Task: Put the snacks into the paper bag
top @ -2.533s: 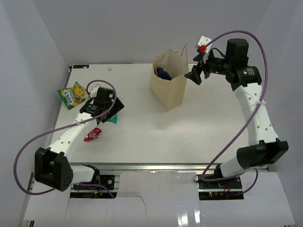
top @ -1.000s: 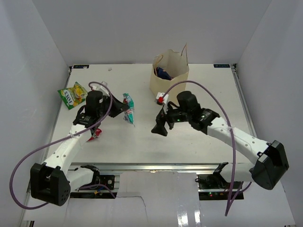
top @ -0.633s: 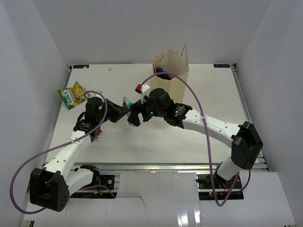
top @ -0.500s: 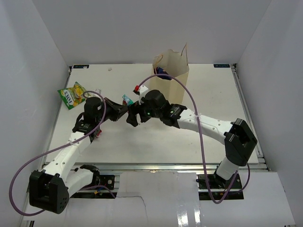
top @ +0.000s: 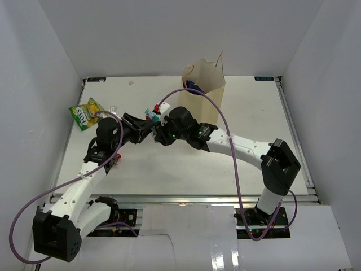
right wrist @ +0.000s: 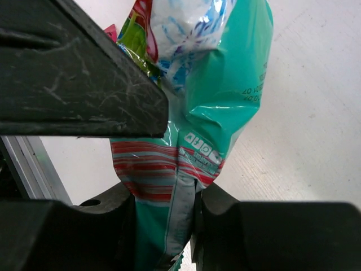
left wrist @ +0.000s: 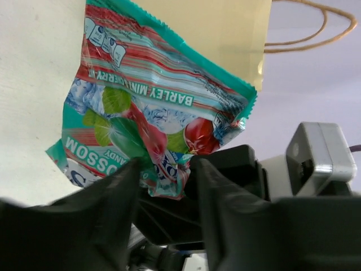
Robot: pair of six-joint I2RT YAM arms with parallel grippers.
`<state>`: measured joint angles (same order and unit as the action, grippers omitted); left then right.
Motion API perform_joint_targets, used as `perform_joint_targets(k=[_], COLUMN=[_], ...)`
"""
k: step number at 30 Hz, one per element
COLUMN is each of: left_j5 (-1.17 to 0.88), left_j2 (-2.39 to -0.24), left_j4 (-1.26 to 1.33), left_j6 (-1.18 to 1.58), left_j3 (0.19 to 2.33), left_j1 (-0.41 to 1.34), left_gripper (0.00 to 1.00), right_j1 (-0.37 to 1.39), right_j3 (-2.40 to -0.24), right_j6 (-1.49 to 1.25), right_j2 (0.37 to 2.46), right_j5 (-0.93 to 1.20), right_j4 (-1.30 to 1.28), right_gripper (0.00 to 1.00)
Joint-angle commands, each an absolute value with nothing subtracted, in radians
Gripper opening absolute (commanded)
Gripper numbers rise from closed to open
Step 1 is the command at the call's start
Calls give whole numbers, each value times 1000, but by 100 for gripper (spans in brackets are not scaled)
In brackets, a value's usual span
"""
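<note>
MID-AIR HANDOVER: Your left gripper (top: 144, 125) has opened and your right gripper (top: 160, 131) is clamped on the teal packet (top: 150, 114). It hangs between them above the table (top: 186, 169). The paper bag (top: 206, 104) stands just beyond the right gripper, mouth up.

Risks, as judged from here:
- W/ only the right's grip on one thin foil pouch, a snag on the opened left fingers could tear it or yank it free.
- If the right's pinch proves shallow, the packet drops to the table.
- The two sets of fingers sit v. close, so a small slip could knock them together.
- A floppy packet swung toward the bag could catch the rim or a handle (left wrist: 316, 28) and tip it.

What each view adds:
- Left wrist cam: left fingers (left wrist: 101, 209) are open by the packet's lower edge, printed face readable, bag wall behind. You can't see the right gripper's bite from here.
- Right wrist cam: this one shows it. The right fingers (right wrist: 254, 226) nip the packet's back seam, w/ a left finger as a black bar at upper left.
- Overhead only: a green-yellow packet (top: 86, 113) lies on the table well to the outer side of the left gripper, not yet bagged.
</note>
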<state>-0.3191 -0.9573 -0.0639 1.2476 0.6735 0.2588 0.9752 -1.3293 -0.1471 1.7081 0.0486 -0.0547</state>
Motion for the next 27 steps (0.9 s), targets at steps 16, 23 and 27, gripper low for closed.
perform_joint_targets(k=[16, 23, 27], left_j5=[83, 100, 135], left_j2=[-811, -819, -827], left_j4=[-460, -466, -480], left_j6=[690, 693, 680], left_j3=[1006, 924, 896], left_j1=[267, 267, 267], left_gripper=[93, 93, 94], right_j1=[591, 431, 423], right_j3=[-1699, -1749, -1715], right_j6=[229, 167, 238], right_j2=[1526, 1470, 1502], right_j5=[773, 426, 253], right_j4=[-144, -137, -137], right_gripper=[8, 8, 8])
